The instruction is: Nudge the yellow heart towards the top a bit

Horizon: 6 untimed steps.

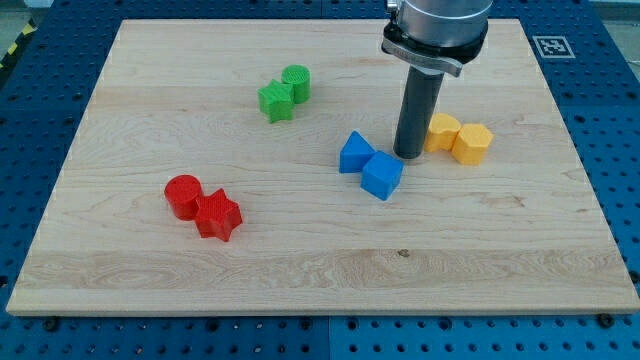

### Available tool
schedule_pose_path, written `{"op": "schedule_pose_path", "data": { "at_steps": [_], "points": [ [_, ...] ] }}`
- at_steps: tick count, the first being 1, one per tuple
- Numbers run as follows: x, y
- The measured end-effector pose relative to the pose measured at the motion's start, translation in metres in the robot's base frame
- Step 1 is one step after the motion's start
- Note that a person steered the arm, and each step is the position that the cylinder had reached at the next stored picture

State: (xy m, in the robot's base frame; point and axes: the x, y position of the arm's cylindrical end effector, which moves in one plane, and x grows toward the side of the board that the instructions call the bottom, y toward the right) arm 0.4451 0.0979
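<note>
The table point(320, 260) is the largest thing in view, a pale wooden board on a blue perforated base, and every block on it can be placed from the robot's rod point(418, 110), which comes down near the view's top right. The tool here is only that straight dark rod; it has no jaws, so it neither opens nor closes and grips nothing. Its tip point(408, 155) rests on the table just to the view's left of the yellow heart point(441, 132), touching it or very nearly so.

The relation that matters: the yellow heart lies to the view's right of the tip and slightly toward the top, with a yellow hexagon point(473, 143) touching the heart's far side. To nudge the heart toward the view's top, the tip would probably need to get below it first, since a push from the present side would likely drive it rightward into the hexagon.

Counted from the rod outward, there are eight blocks, two of each colour:
- two yellow, just right of the tip
- two blue, a triangle-like piece point(354, 152) and a cube point(381, 175), just left and below the tip, touching each other
- two green, a star point(276, 101) and a cylinder point(296, 82), well to the left and higher
- two red, a cylinder point(183, 196) and a star point(218, 215), far to the lower left
</note>
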Motion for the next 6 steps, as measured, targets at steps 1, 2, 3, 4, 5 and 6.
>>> {"op": "schedule_pose_path", "data": {
  "at_steps": [1, 2, 3, 4, 5, 6],
  "points": [
    [0.000, 0.000],
    [0.000, 0.009],
    [-0.015, 0.010],
    [-0.027, 0.010],
    [-0.041, 0.010],
    [-0.037, 0.012]
  ]
}}
